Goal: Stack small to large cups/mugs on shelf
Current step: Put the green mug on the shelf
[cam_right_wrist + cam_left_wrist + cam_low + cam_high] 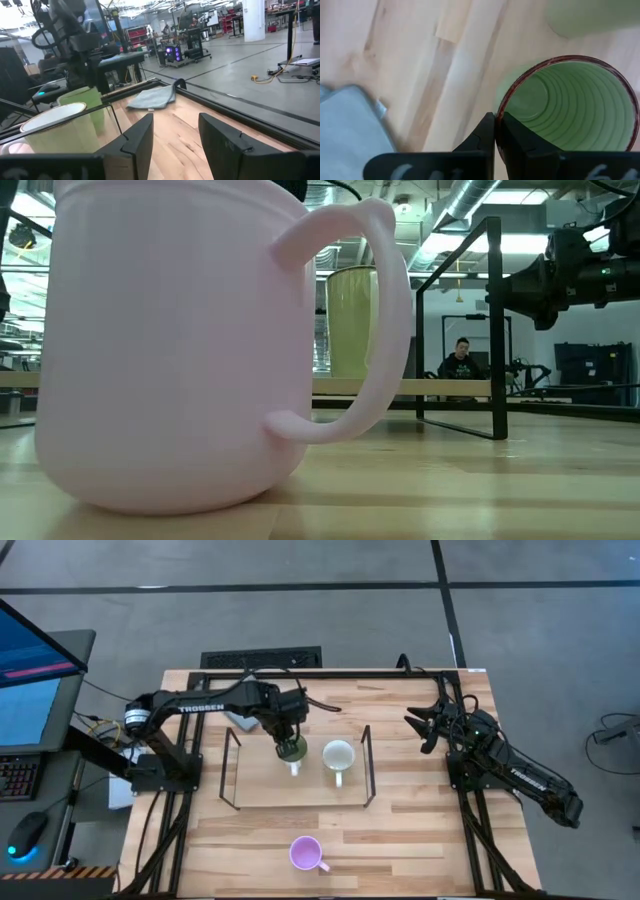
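Observation:
The olive green mug (pixel 290 748) is upright between the upright ends of the dark wire shelf (pixel 231 766). My left gripper (pixel 287 732) is shut on it from above. The cream-white mug (pixel 338 755) stands next to it on the right, inside the shelf, handle toward the near edge. The light purple mug (pixel 306 854) stands alone near the table's front edge and fills the low view (pixel 170 340). My right gripper (pixel 424 726) is open and empty at the table's right side, its fingers apart in its wrist view (pixel 172 137). My left gripper pinches the green mug's rim (pixel 501 104) on the mug's far side, one finger inside (pixel 520 145) and one outside (pixel 482 137). The fingers point down from above. The mug is upright with its mouth up; whether its base rests on the wood, I cannot tell.
A grey folded cloth (pixel 152 97) lies on the wood near the table's far edge, left of the green mug, and also shows in the left wrist view (pixel 347 125). The shelf's right end (pixel 367 765) stands just right of the cream mug. A person (pixel 460 360) sits beyond the table.

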